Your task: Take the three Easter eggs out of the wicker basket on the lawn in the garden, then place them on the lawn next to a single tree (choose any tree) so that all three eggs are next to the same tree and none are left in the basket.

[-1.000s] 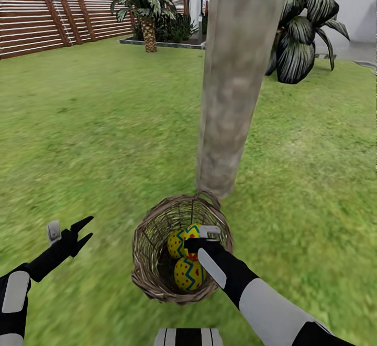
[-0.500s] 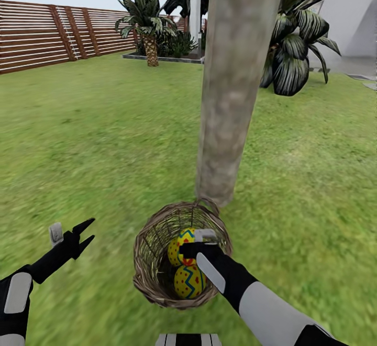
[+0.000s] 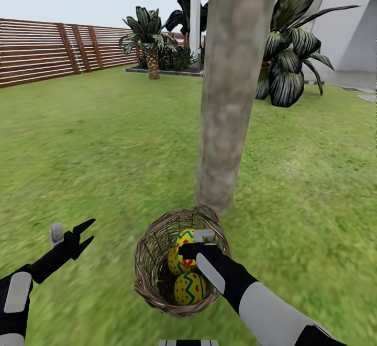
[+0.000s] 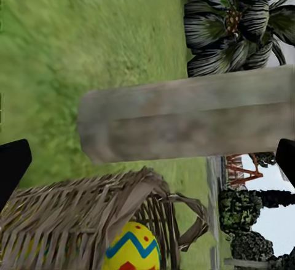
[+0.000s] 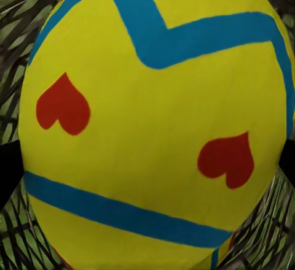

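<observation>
Lifting an egg from the wicker basket (image 3: 152, 278) beside the tree (image 3: 230, 99).

Grasping well here means the right gripper (image 3: 189, 248) squeezes the upper egg (image 3: 180, 251) across its widest part and rises straight up, clear of the woven rim; its jaws flank this egg, though whether they are clamped I cannot tell. The egg is glossy yellow with blue zigzag bands and red hearts, smooth and likely slippery. A second egg (image 3: 189, 288) lies nearer the robot in the basket on the lawn (image 3: 94, 141). The left gripper (image 3: 82, 235) hovers aside, jaws apart.
</observation>
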